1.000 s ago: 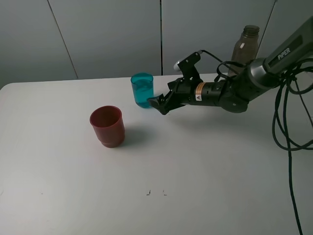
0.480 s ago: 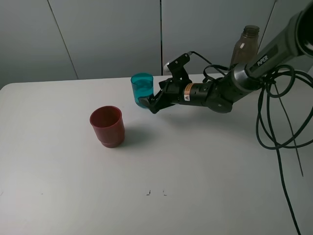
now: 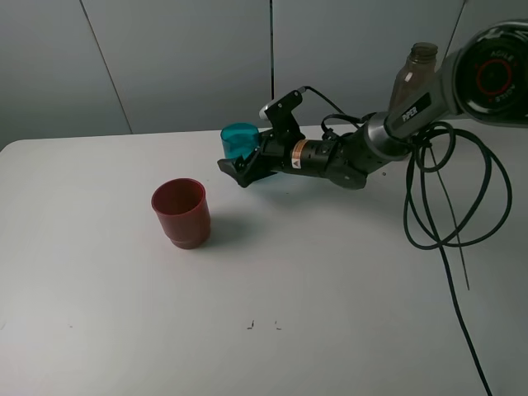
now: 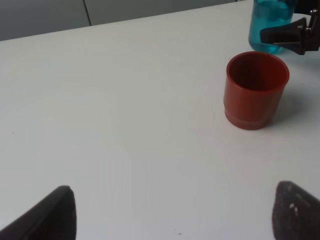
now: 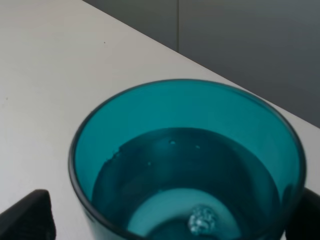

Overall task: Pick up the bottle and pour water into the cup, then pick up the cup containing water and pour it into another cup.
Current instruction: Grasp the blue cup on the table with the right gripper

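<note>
The teal cup (image 3: 240, 135) stands upright at the back middle of the table with water in it. My right gripper (image 3: 240, 162) is open and straddles it, one finger on each side; in the right wrist view the cup (image 5: 187, 160) fills the frame between the fingertips (image 5: 27, 215), with a small gap on one side. The dark red cup (image 3: 181, 212) stands upright, in front and to the left of it, and looks empty in the left wrist view (image 4: 256, 90). The grey-brown bottle (image 3: 416, 74) stands upright at the back right, behind the right arm. My left gripper (image 4: 175, 215) is open and empty.
The white table (image 3: 330, 272) ends at a grey wall behind the cups. The right arm's black cables (image 3: 441, 206) hang over the table's right side. Two small dark marks (image 3: 262, 325) lie near the front middle.
My right gripper has moved left, from beside the teal cup to around it. The cups and the bottle have not moved.
</note>
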